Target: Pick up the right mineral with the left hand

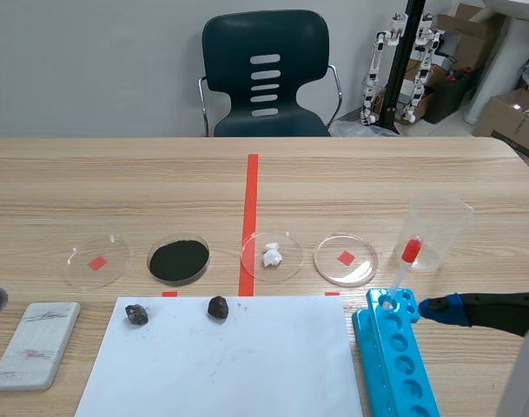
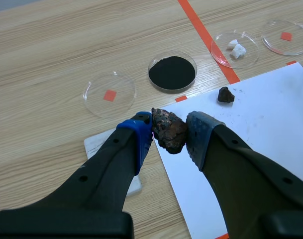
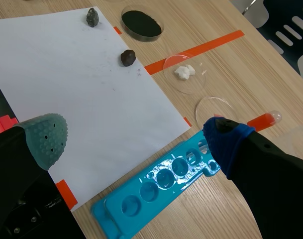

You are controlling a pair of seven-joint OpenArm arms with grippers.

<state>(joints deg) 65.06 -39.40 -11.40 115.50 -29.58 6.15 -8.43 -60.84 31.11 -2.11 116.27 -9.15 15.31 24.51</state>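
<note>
The small dark brown mineral lump (image 1: 217,307), the right-hand one of 2, lies free on the white paper sheet (image 1: 247,365). It is close to the sheet's far edge and just beside the near end of the orange-red tape line, and nothing touches it. The grey and rusty mineral lump (image 1: 137,314) sits near the sheet's far left corner, well apart from the first.

The left gripper (image 2: 168,133) is off at the table's left side with its 2 fingers closed on another rusty lump. In its own wrist view that lump shows between the pads. In the scene view, the grey lump rests on the paper with no finger at it.

A white rectangular slab (image 1: 34,343) lies beside the sheet's left edge. Beyond the sheet, 4 round glass dishes stand in a row:
- the leftmost clear dish (image 1: 73,269)
- the dish of black powder (image 1: 178,261)
- the dish with white lumps (image 1: 290,265)
- the rightmost clear dish (image 1: 364,269)

The right gripper (image 3: 134,133) hangs wide open over the bright blue plastic tube rack (image 1: 394,365). A thin clear tube with a red top (image 1: 406,261) leans in the rack's far hole. A clear plastic beaker (image 1: 438,228) stands just behind the rack.
</note>
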